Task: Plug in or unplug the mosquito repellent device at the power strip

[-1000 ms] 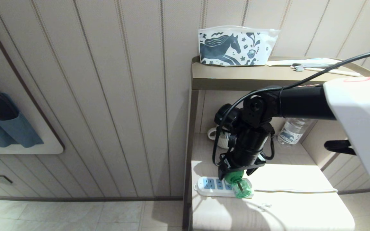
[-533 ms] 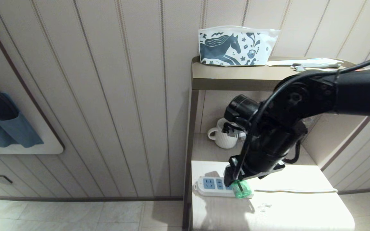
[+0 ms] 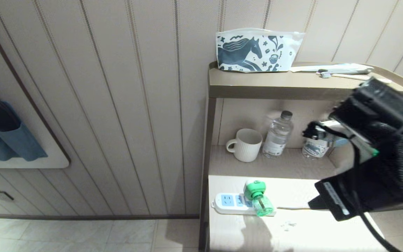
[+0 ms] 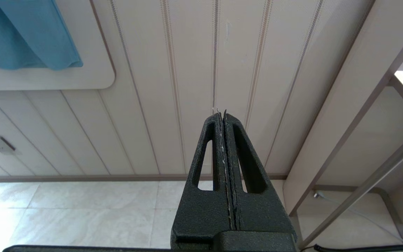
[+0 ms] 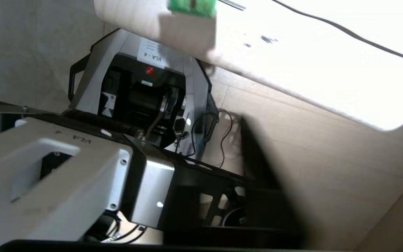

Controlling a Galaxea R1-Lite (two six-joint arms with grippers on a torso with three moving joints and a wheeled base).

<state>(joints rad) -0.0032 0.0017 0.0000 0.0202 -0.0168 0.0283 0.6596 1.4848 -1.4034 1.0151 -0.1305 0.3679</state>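
Your mosquito repellent device (image 3: 256, 198) sits on the power strip (image 3: 230, 203) at its cord end, green-and-white head up against the sockets and the translucent green bottle lying toward you, with nothing holding it. It looks seated in the last socket, so you can judge the plugging-in as done, though you cannot see the pins themselves. The strip lies near the left front of the white lower shelf (image 3: 327, 189), its cord (image 3: 292, 208) running off to the right. Behind it stand a ribbed white mug (image 3: 245, 145) and two clear water bottles (image 3: 277, 135). Your right arm is well apart from the device, at the right edge of the head view; its gripper's fingers are hidden, so whether they are together cannot be told. Your left gripper (image 4: 224, 115) hangs parked, fingers pressed together and empty, facing the panelled wall (image 4: 187, 70).
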